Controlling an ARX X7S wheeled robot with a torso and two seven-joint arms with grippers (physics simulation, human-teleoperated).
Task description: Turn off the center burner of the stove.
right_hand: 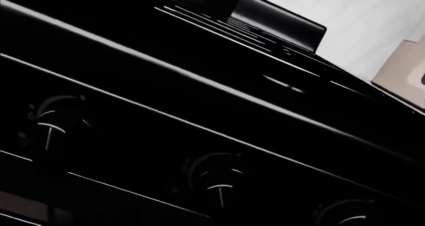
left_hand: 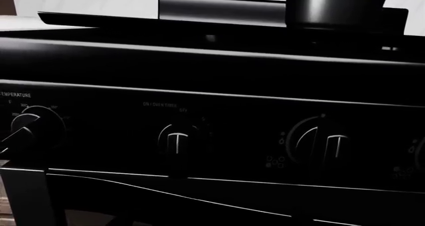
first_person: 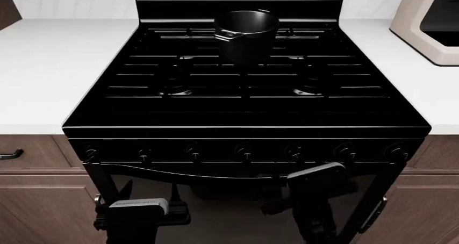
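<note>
The stove [first_person: 244,112] is a glossy black range with bar grates and a row of seven small knobs along its front; the middle knob [first_person: 245,151] sits at the centre. A black pot [first_person: 246,31] stands on the back centre grate. My left gripper [first_person: 147,194] hangs low before the oven door, below the left knobs, fingers [first_person: 120,193] spread, touching nothing. My right gripper [first_person: 305,193] is below the right-of-centre knobs; its fingers are lost against the dark door. The left wrist view shows knobs [left_hand: 176,141] close ahead. The right wrist view shows other knobs [right_hand: 216,178].
White countertop [first_person: 43,66] flanks the stove on both sides. A beige appliance [first_person: 430,23] stands at the back right. Brown cabinets with a drawer handle [first_person: 8,155] lie to the left. The oven door handle [first_person: 215,175] runs just below the knobs.
</note>
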